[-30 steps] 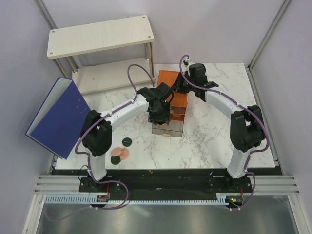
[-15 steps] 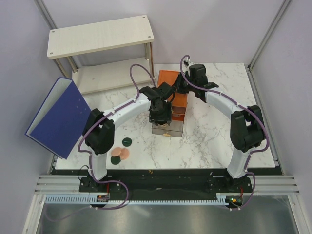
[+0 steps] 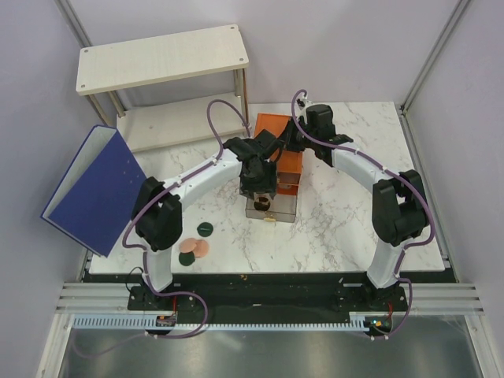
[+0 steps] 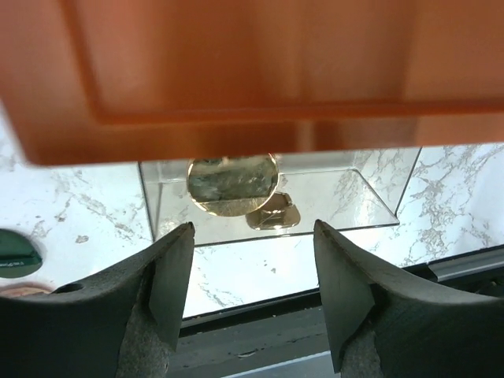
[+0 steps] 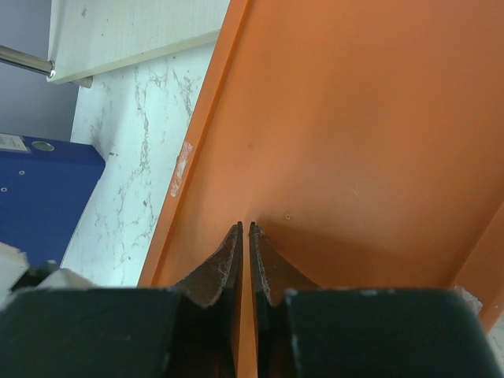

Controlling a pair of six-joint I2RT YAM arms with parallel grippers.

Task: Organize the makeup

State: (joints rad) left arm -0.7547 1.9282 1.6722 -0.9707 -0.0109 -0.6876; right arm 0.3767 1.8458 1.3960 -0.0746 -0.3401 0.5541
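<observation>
Top external, white marble table [image 3: 346, 228], makeup discs [image 3: 194, 248], lilac walls [image 3: 31, 118]

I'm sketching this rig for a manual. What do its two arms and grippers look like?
The left arm and right arm share white tubular links, bulky black joints and a purple cable looped alongside. The left gripper and right gripper are black, with dark wedge-shaped fingers. I see no markings.
</observation>
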